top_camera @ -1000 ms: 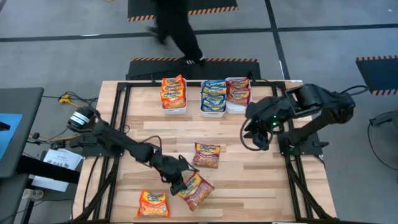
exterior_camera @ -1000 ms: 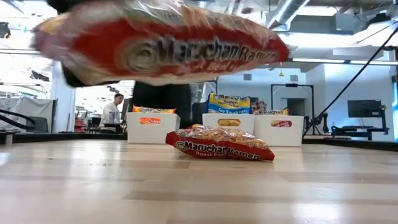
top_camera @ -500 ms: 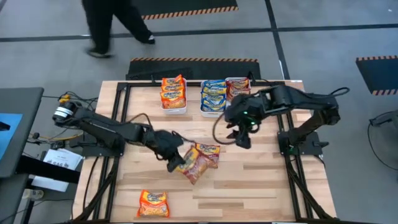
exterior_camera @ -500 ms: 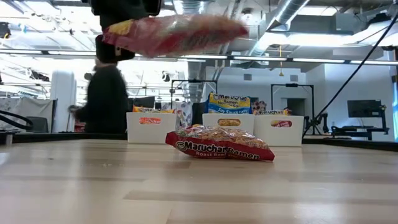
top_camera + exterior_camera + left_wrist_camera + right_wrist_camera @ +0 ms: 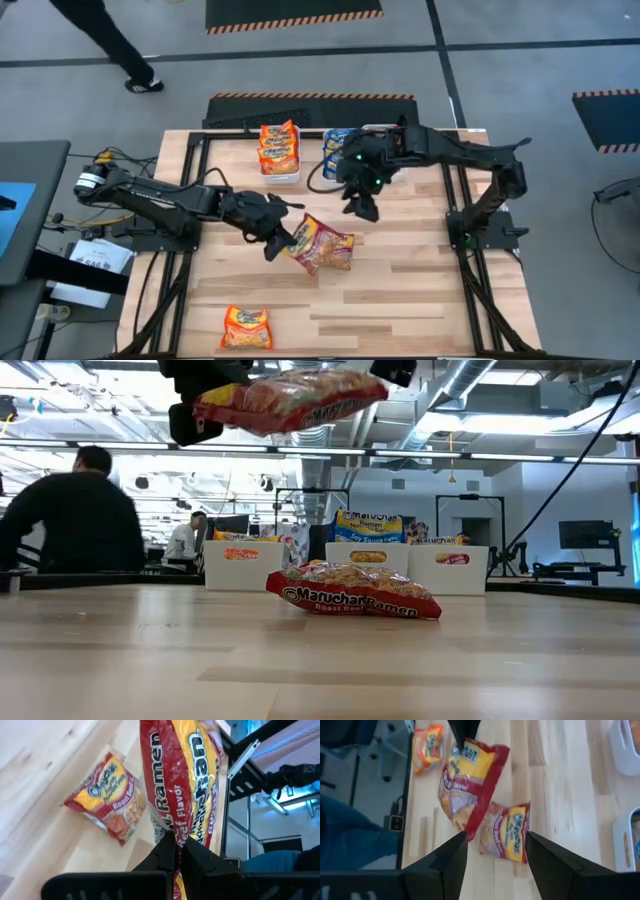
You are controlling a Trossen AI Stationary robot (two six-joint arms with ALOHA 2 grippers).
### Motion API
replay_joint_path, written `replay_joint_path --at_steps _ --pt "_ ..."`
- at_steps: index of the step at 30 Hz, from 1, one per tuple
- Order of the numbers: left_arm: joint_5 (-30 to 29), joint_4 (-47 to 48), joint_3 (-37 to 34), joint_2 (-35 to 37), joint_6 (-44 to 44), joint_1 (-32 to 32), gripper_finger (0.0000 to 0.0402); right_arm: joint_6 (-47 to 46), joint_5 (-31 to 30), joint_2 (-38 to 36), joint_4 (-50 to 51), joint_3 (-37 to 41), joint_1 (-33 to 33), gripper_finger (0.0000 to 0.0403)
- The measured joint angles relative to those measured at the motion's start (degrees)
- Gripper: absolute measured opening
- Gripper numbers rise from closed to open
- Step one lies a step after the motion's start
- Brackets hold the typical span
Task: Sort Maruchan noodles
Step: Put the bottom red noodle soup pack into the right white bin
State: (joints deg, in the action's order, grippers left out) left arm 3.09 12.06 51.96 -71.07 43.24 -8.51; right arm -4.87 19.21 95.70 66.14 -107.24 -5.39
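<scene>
Left pincer (image 5: 277, 238) clenched on beef packet (image 5: 312, 240), now lifted clear of desk (image 5: 400, 290), carried toward bins. Right pincer (image 5: 357, 205) released, swung inward, above roast packet (image 5: 350, 592).

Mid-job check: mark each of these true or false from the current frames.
1. The left gripper is shut on a dark red packet, held off the table. True.
2. The right gripper holds a blue packet. False: it is open and empty, near the bins.
3. A roast beef packet lies on the table. True.
4. The orange packet at the table's near edge sits in a bin. False: it lies loose on the wood.
</scene>
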Motion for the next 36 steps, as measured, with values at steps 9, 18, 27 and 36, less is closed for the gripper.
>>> replay_joint_path --at_steps 9,18,27,36 --pt "-3.5 -1.7 0.0 0.4 -2.3 0.9 0.0000 3.0 5.3 3.8 -3.7 -0.1 -4.0 0.0223" --pt "-3.6 -2.5 0.0 0.4 -5.2 4.0 0.0000 3.5 9.7 7.3 -5.1 0.0 -5.9 0.0223" --pt "-3.4 -2.6 0.0 0.4 -7.5 6.5 0.0000 3.4 12.0 9.8 -7.0 -0.1 -6.4 0.0223" --pt "-3.4 -4.8 0.0 0.4 -9.7 7.8 0.0000 3.4 10.7 9.8 -10.3 -0.1 -6.3 0.0223"
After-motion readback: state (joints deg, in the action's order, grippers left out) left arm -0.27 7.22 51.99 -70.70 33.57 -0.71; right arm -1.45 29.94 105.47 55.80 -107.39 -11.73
